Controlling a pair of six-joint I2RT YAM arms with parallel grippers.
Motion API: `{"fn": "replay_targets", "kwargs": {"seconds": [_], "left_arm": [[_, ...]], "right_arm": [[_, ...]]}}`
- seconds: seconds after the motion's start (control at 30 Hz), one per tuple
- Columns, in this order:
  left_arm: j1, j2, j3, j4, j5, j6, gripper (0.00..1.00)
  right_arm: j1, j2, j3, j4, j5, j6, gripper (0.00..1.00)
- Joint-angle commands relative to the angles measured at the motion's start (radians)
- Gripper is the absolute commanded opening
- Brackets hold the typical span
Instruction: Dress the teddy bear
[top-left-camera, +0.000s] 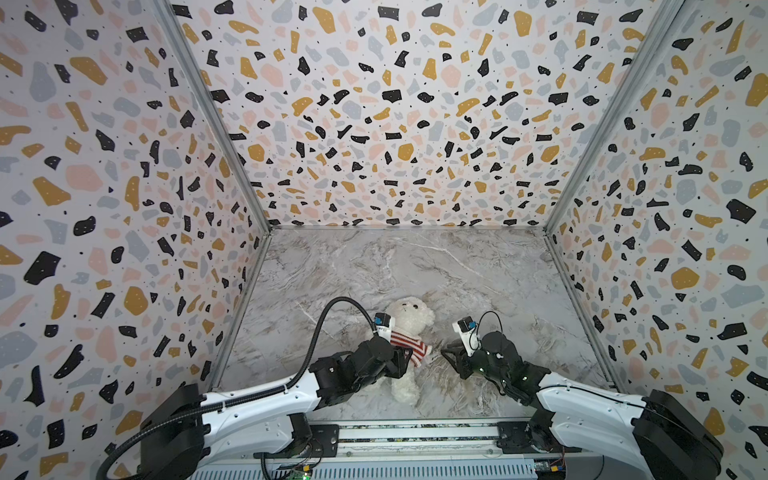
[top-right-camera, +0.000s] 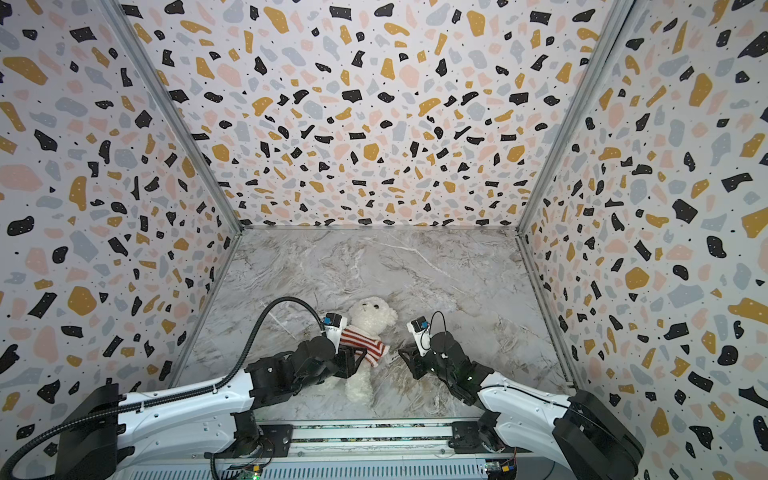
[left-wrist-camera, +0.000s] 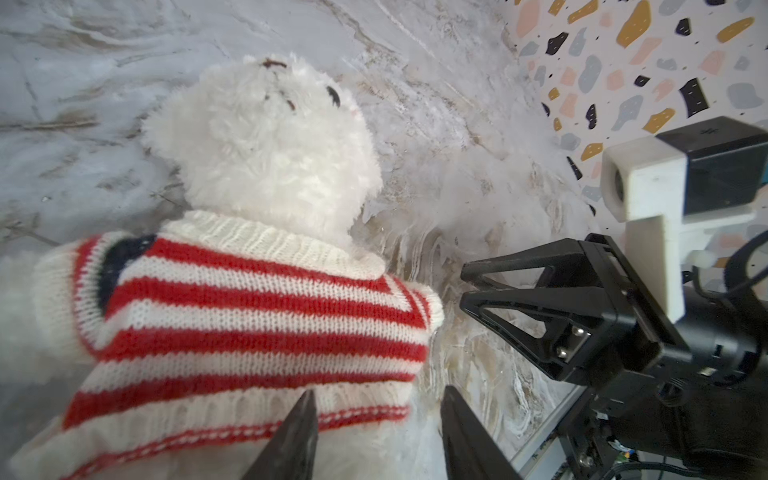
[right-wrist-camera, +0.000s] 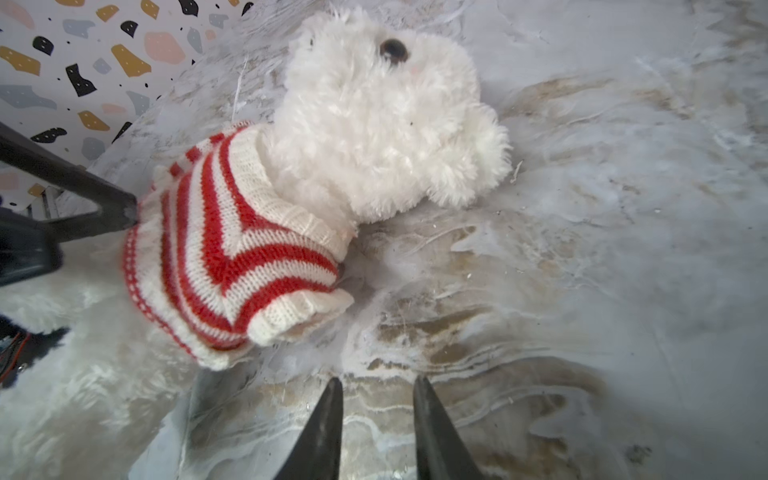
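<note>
The white fluffy teddy bear (top-left-camera: 411, 316) (top-right-camera: 372, 318) lies on its back on the marble table (top-left-camera: 415, 270), head toward the far wall. A red-and-white striped sweater (top-left-camera: 409, 344) (top-right-camera: 362, 340) (left-wrist-camera: 249, 316) (right-wrist-camera: 232, 249) covers its chest, with the collar under the chin. My left gripper (top-left-camera: 408, 356) (top-right-camera: 357, 358) (left-wrist-camera: 379, 399) is open over the sweater's hem and the belly fur. My right gripper (top-left-camera: 446, 352) (top-right-camera: 404, 354) (right-wrist-camera: 378, 386) hovers over bare table beside the bear, jaws slightly apart and empty. One sleeve cuff (right-wrist-camera: 299, 311) rests on the table.
Terrazzo-patterned walls (top-left-camera: 124, 208) close in the table on the left, back and right. Bare marble stretches behind the bear and to its right. The arms' rail (top-left-camera: 415, 432) runs along the near edge.
</note>
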Motion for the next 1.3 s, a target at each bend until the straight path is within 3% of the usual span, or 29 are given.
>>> {"fn": "replay_targets", "kwargs": {"seconds": [0.0, 0.17, 0.67, 1.1, 1.27], "left_arm": [[-0.004, 0.046, 0.079, 0.029, -0.013, 0.029, 0.48], [0.007, 0.130, 0.125, -0.014, -0.050, 0.083, 0.41], [0.172, 0.135, -0.019, 0.090, 0.049, 0.129, 0.19], [0.212, 0.155, -0.056, 0.120, 0.078, 0.153, 0.15], [0.225, 0.141, -0.075, 0.131, 0.082, 0.154, 0.14]], "right_arm": [[0.005, 0.028, 0.003, 0.067, -0.027, 0.001, 0.29], [0.024, 0.079, 0.026, 0.107, -0.024, -0.006, 0.26], [0.068, 0.220, 0.124, 0.182, -0.027, -0.043, 0.07], [0.118, 0.269, 0.184, 0.196, -0.045, -0.041, 0.07], [0.140, 0.256, 0.174, 0.198, -0.037, -0.018, 0.14]]}}
